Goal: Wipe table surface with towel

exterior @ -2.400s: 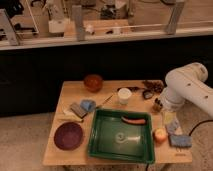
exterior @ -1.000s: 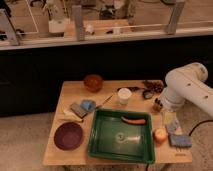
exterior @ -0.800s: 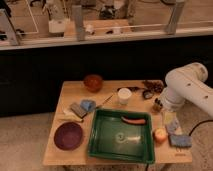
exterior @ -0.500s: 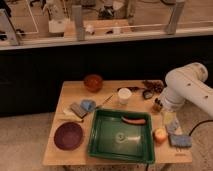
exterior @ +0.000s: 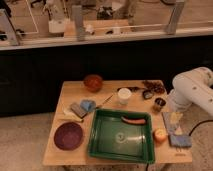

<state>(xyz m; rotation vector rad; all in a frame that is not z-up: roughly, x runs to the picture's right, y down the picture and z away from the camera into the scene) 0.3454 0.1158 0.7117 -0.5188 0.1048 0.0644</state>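
White-armed gripper (exterior: 174, 119) is held raised at the right edge of the table surface (exterior: 75, 92), at the grey-blue towel (exterior: 167, 123); contact and grip state cannot be told. Risk: orange fruit (exterior: 160, 135), blue pad (exterior: 180, 141) and metal cup (exterior: 159, 104) could be knocked off by wide strokes.
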